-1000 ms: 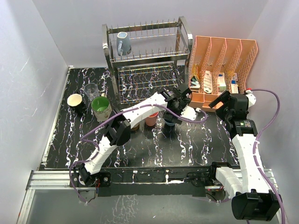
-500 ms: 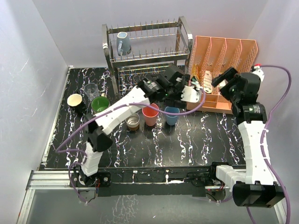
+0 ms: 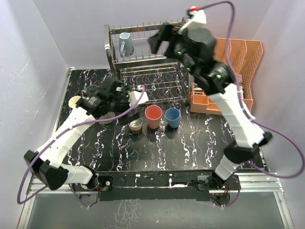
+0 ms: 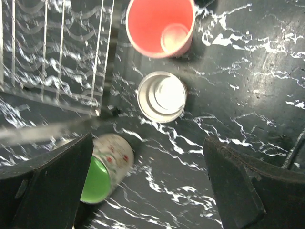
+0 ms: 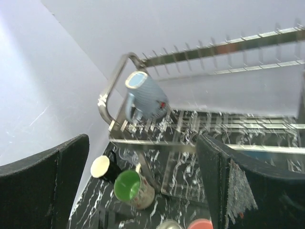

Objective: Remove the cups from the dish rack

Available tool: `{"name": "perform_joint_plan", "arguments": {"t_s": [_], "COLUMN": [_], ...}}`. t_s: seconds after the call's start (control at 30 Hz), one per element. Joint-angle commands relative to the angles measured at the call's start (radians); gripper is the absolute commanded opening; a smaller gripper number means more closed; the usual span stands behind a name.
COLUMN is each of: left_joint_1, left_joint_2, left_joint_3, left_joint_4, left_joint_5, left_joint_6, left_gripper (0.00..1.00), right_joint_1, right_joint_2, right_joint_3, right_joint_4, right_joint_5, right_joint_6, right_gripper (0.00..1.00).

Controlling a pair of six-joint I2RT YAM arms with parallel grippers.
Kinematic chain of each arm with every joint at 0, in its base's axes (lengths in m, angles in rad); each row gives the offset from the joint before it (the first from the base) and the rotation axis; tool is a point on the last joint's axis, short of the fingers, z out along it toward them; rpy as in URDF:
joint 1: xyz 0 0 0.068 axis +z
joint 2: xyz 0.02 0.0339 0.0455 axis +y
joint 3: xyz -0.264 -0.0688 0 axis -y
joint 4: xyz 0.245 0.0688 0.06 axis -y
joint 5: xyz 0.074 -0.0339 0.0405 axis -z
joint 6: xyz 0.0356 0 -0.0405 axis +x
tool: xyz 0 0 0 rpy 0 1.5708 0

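Only cup left in rack: a grey-blue mug (image 5: 145,101), at the left end of the upper tier, tipped over among the prongs, mouth up and to the left, handle on the lower left.
Feel, as I judge it: looks ceramic, so stiff, rather weighty for its size, smooth enough to slip, and breakable if it drops onto wire or table.
Where to hold: across the barrel, one finger on each side, or one finger inside the mouth and one outside the wall. The handle is a narrower target and would let it swing.
Way out: probably up off the prongs first, then away. Dragging it sideways risks snagging a prong.
Rack (image 3: 108,47): silver wire, two tiers. The lower tier shows no cups.
Right gripper (image 3: 157,40): high at the upper tier, right of the mug and apart from it, jaws spread wide, nothing between them.
Left gripper (image 4: 147,157): well above the table by the rack's lower left corner, jaws also wide and empty.
Cups already down: pink tumbler (image 3: 153,116), blue tumbler (image 3: 172,117) and metal cup (image 3: 136,126) close together in front of the rack, all upright. The green mug (image 4: 102,171) is left of them, and the cream cup (image 3: 75,101) is further left.
Organizer (image 3: 238,62): orange, right of the rack, not part of the job.
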Motion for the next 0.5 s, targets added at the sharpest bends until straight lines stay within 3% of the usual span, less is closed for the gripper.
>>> {"name": "perform_joint_plan", "arguments": {"t_s": [0.0, 0.27, 0.37, 0.47], "left_joint_1": [0.127, 0.223, 0.228, 0.231], "left_joint_2": [-0.175, -0.298, -0.309, -0.273], "left_joint_3": [-0.150, -0.343, -0.317, -0.203], "left_joint_4": [-0.028, -0.001, 0.045, 0.142], "left_joint_5": [0.140, 0.080, 0.068, 0.035], "left_joint_6": [-0.084, -0.110, -0.142, -0.186], "left_gripper": [0.96, 0.95, 0.95, 0.93], "right_joint_1": [0.120, 0.184, 0.184, 0.182], "right_joint_2": [0.227, 0.391, 0.430, 0.388], "right_joint_3": [0.264, 0.311, 0.345, 0.278], "right_joint_4": [-0.016, 0.205, 0.212, 0.240], "right_joint_5": [0.103, 0.165, 0.185, 0.212], "right_joint_6": [-0.178, -0.301, -0.320, -0.323], "right_gripper": [0.98, 0.98, 0.98, 0.98]}}
